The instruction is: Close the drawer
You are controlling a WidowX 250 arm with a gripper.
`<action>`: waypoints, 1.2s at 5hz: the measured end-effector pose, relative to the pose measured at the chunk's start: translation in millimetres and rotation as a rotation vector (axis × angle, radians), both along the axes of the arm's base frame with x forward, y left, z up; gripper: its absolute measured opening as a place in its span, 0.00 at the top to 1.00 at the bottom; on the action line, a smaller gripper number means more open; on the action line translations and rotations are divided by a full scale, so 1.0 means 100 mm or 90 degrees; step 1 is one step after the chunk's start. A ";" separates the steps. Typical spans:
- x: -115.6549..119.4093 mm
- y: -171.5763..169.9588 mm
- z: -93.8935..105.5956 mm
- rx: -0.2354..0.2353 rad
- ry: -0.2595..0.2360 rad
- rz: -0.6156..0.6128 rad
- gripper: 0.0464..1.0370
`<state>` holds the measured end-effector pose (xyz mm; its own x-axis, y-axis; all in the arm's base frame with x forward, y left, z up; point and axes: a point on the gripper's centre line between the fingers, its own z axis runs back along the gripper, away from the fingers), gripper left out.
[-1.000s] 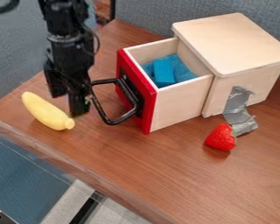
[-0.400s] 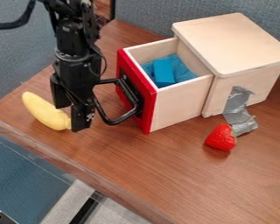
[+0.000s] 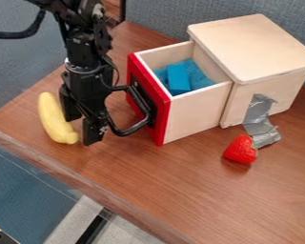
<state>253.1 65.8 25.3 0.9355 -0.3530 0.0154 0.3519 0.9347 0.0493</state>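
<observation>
Drawer stands open, gripper beside its handle

A grey-blue fabric partition rises behind the wood-grain counter, which carries a pale wooden cabinet toward the upper right. The black robot arm comes in at the upper left. From the cabinet's left side the drawer juts well out, its red front facing left and its open top exposing the inside. The gripper hangs low over the counter, left of that front, with its jaws spread apart and nothing between them. The black handle reaches out from the red front to the gripper; whether they touch, I cannot tell. A yellow toy banana lies just left of the jaws. Silver tape runs from the cabinet's side down onto the counter, and a red toy strawberry lies near its lower end. Inside the drawer, a blue block rests on blue material.
</observation>
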 end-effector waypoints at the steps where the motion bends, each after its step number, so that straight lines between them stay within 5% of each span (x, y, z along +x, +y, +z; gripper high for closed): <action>1: 0.03 -0.01 0.00 -0.005 -0.011 0.005 0.04; 6: 0.44 -0.10 -0.07 -0.049 -0.051 0.024 0.04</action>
